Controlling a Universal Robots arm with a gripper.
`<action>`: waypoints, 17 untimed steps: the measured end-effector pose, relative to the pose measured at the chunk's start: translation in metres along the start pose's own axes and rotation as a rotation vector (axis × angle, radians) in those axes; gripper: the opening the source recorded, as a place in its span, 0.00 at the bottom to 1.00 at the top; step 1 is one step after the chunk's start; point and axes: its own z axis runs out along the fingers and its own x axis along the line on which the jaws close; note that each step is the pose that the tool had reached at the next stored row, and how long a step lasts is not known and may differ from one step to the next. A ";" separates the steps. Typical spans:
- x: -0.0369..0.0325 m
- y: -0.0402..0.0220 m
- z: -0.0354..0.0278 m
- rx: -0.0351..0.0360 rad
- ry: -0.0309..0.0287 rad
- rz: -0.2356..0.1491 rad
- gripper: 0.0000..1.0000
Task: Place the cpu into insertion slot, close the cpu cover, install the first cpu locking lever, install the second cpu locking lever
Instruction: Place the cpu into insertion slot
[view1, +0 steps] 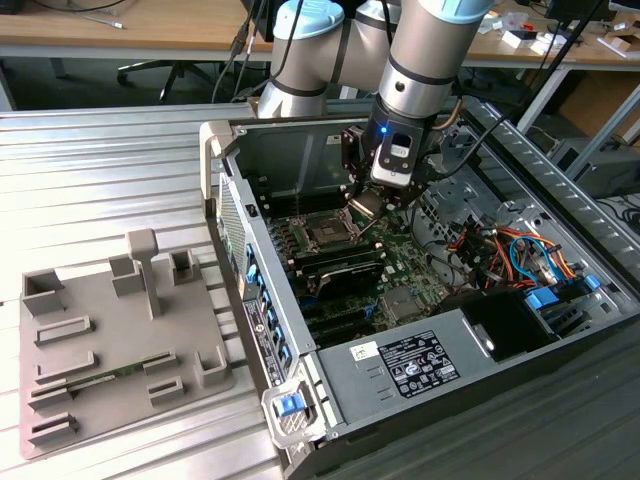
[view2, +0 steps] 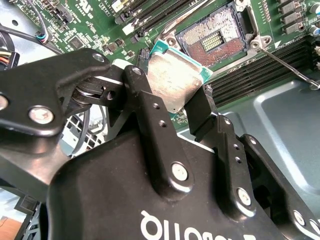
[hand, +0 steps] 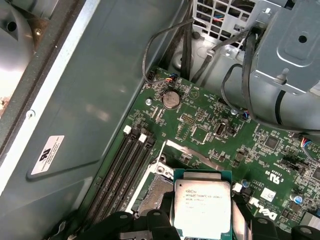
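Note:
My gripper (view1: 372, 205) hangs inside the open computer case, shut on the cpu (view1: 363, 207), a thin square chip with a grey metal top. In the second wrist view the black fingers (view2: 145, 100) pinch the cpu (view2: 172, 80) by two opposite edges, tilted, just short of the open insertion slot (view2: 215, 37) with its bare contact field. The first wrist view has the cpu (hand: 202, 207) beside the slot (hand: 156, 192). A silver strip (hand: 195, 154), seemingly the raised cpu cover, stands along one side of the slot. One thin locking lever (view2: 287, 65) sticks out, unlatched.
Black memory slots (hand: 120, 170) run beside the socket. Cable bundles (view1: 500, 250) and a metal drive cage (hand: 290, 55) sit close by, with the power supply (view1: 420, 360) at the case front. A grey fixture tray (view1: 110, 340) lies at the exterior view's left.

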 end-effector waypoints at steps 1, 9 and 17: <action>0.0000 0.0000 0.0000 0.0001 -0.0002 0.001 0.54; 0.0000 0.0000 0.0002 0.0012 -0.0029 0.008 0.54; 0.0000 0.0000 0.0004 0.0022 -0.0050 0.014 0.54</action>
